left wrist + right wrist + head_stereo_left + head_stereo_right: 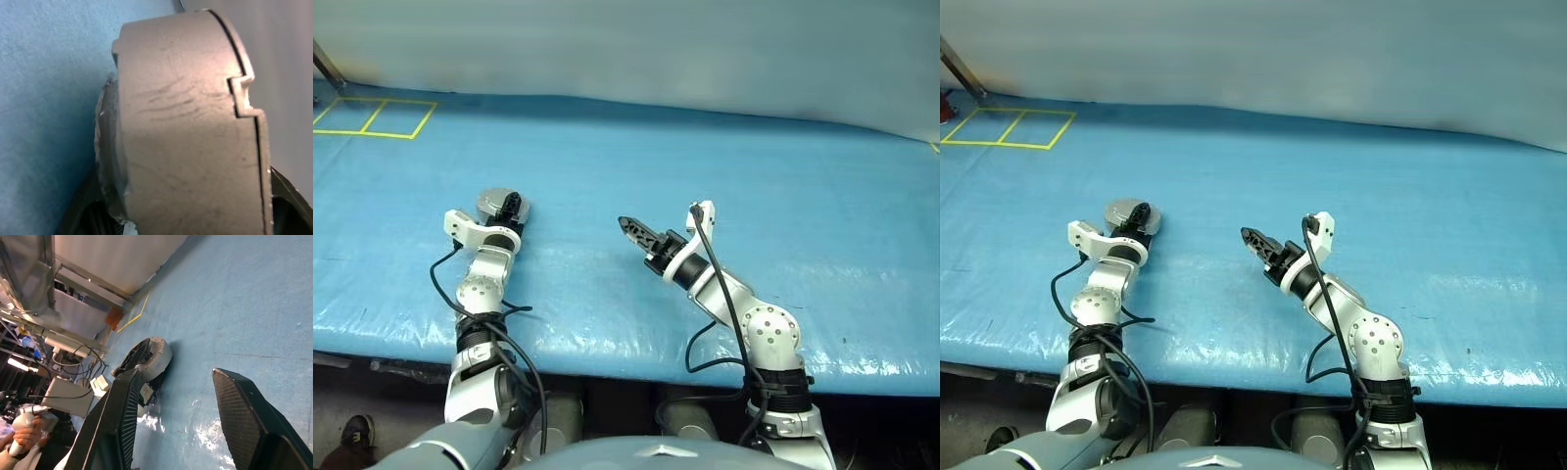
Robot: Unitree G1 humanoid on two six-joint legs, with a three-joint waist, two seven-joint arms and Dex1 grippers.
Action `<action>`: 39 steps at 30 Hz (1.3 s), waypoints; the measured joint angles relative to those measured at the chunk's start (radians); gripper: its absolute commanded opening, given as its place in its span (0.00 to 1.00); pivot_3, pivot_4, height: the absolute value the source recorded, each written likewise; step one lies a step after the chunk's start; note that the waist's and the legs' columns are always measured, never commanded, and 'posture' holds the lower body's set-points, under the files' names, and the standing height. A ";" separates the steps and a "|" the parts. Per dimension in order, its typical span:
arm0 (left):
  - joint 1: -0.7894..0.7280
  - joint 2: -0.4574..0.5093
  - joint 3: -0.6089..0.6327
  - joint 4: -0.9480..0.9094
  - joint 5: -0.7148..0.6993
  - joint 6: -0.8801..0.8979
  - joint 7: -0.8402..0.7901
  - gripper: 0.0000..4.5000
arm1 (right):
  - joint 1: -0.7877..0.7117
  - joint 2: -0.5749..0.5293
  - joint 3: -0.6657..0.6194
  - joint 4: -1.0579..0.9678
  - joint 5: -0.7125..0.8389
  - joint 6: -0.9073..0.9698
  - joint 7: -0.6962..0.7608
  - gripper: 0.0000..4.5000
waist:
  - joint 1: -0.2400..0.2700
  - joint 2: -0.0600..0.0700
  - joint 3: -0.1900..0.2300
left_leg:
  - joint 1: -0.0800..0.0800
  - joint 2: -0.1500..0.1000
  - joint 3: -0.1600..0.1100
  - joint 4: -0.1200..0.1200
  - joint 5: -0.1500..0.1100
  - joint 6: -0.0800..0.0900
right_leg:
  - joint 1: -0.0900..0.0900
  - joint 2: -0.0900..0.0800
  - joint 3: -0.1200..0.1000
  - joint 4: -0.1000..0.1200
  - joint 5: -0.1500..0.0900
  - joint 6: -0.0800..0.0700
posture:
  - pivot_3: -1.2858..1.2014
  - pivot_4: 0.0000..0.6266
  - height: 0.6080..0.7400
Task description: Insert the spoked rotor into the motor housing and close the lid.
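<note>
The motor housing (492, 203) is a short round silver can resting on the blue table cover, left of centre. Close up, its grey wall (186, 147) shows a thin seam with a stepped notch, which looks like the lid's (261, 161) edge seated on the can. The spoked rotor is hidden. My left gripper (512, 208) is right at the housing, reaching over its near side; the right wrist view shows the two together (146, 360). My right gripper (634, 232) hovers over the table's middle, pointing left towards the housing. It is open (176, 374) with nothing between the jaws.
The blue table cover (734, 157) stretches wide to the right and back. Yellow tape squares (372, 117) mark the far left corner. A pale wall stands behind. Beyond the table's left side are shelves with cables and a person's hand (22, 433) on a controller.
</note>
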 measured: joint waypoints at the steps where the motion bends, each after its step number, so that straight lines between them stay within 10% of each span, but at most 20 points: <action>1: 0.004 0.000 -0.003 -0.011 0.012 -0.003 0.002 1.00 | 0.000 0.001 0.000 0.000 -0.001 0.004 0.002 0.55 | -0.001 0.000 -0.001 | 0.001 0.000 0.000 0.000 0.000 0.000 | 0.000 0.000 0.000 0.000 0.000 0.000 | 0.52 0.24 1.00; 20: 0.326 0.003 0.099 -0.410 0.206 -0.382 0.096 1.00 | -0.011 -0.053 0.052 0.001 -0.248 -0.072 0.095 0.55 | 0.004 -0.002 -0.004 | 0.000 0.001 0.004 0.001 0.001 -0.001 | -0.001 0.001 0.004 -0.001 0.001 -0.006 | 0.52 0.24 1.00; 25: 0.314 0.073 -0.118 -0.497 0.327 -0.408 -0.104 1.00 | 0.020 -0.163 0.173 -0.017 -0.590 -0.288 0.178 0.55 | 0.018 -0.004 -0.005 | 0.000 0.001 0.004 0.001 0.002 -0.001 | -0.001 0.001 0.004 -0.002 0.002 -0.005 | 0.52 0.24 1.00; 31: 0.388 0.286 -0.578 -0.566 0.563 -0.287 -0.446 1.00 | 0.037 -0.338 0.146 -0.016 -0.632 -0.256 0.367 0.55 | -0.014 -0.002 -0.004 | 0.002 0.003 0.008 -0.002 0.001 0.000 | -0.003 0.002 0.006 -0.001 0.000 -0.007 | 0.52 0.24 1.00; 39: 0.436 0.427 -0.689 -0.532 0.697 -0.255 -0.617 1.00 | 0.041 -0.438 0.110 0.021 -0.737 -0.275 0.463 0.59 | -0.012 -0.001 -0.003 | 0.001 0.004 0.007 -0.001 0.001 0.000 | -0.004 0.003 0.005 0.001 -0.001 -0.009 | 0.52 0.24 1.00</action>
